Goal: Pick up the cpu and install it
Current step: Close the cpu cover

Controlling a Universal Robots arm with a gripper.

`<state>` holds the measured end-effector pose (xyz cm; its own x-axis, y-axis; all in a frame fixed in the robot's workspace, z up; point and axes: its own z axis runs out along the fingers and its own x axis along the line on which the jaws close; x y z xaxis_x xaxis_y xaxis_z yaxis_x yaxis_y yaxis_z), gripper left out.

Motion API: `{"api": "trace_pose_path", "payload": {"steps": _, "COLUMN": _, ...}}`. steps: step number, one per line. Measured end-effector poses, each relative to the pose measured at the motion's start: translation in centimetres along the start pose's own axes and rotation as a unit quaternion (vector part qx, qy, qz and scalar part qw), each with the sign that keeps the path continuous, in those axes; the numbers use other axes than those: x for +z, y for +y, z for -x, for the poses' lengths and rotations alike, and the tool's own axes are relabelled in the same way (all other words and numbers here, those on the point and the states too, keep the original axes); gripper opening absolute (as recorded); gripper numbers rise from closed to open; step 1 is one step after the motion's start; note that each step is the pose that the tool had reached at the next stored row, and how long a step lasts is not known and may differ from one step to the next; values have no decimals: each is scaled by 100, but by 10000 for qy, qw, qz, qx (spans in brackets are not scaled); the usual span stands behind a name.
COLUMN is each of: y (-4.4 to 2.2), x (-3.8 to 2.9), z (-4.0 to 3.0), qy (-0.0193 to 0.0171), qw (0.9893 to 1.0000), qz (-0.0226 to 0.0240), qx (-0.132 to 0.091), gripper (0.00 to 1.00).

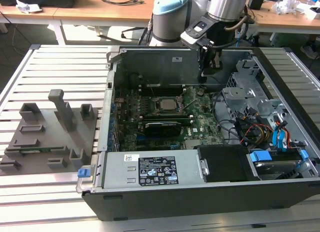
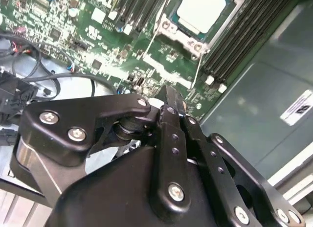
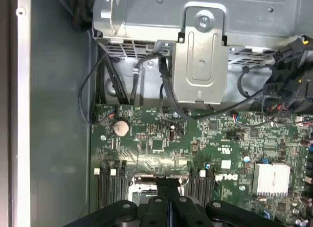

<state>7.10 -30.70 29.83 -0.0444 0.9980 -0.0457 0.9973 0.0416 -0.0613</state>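
Note:
The cpu [image 1: 166, 104] lies flat in the motherboard socket inside the open computer case [image 1: 280, 189], silvery top up, with the metal socket frame around it. The second wrist view shows the cpu [image 2: 203, 9] beyond the fingertips. My gripper [image 1: 203, 78] hangs above the board at the back of the case, to the exterior view's right of the socket and apart from the cpu. The black fingers [image 2: 166, 109] are pressed together with nothing between them. In the first wrist view the gripper [image 3: 167, 182] points down at the edge of the socket [image 3: 142, 185].
Grey plastic tray blocks [image 1: 50, 132] sit on the slatted table at the exterior view's left. Inside the case are a power supply [image 1: 150, 172], a black card [image 1: 162, 126], a metal drive cage [image 1: 245, 87], loose cables [image 1: 255, 129] and memory slots [image 2: 244, 36].

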Motion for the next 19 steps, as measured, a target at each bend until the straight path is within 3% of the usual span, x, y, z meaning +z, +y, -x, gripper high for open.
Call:
{"api": "trace_pose_path", "payload": {"steps": 3, "y": 55, "x": 68, "z": -5, "qy": 0, "qw": 10000, "qz": -2, "qx": 0, "gripper": 11}}
{"api": "trace_pose_path", "payload": {"steps": 6, "y": 105, "x": 184, "z": -11, "qy": 1, "qw": 10000, "qz": -2, "qx": 0, "gripper": 11}}
{"api": "trace_pose_path", "payload": {"steps": 8, "y": 113, "x": 223, "z": -12, "qy": 0, "qw": 10000, "qz": -2, "qx": 0, "gripper": 11}}
{"api": "trace_pose_path", "payload": {"steps": 12, "y": 122, "x": 366, "z": -19, "qy": 0, "qw": 10000, "qz": -2, "qx": 0, "gripper": 11}}
{"api": "trace_pose_path", "payload": {"steps": 15, "y": 81, "x": 459, "z": -26, "qy": 0, "qw": 10000, "qz": -2, "qx": 0, "gripper": 11}}
{"api": "trace_pose_path", "payload": {"steps": 19, "y": -13, "x": 491, "z": -31, "qy": -1, "qw": 10000, "qz": -2, "qx": 1, "gripper": 11}}
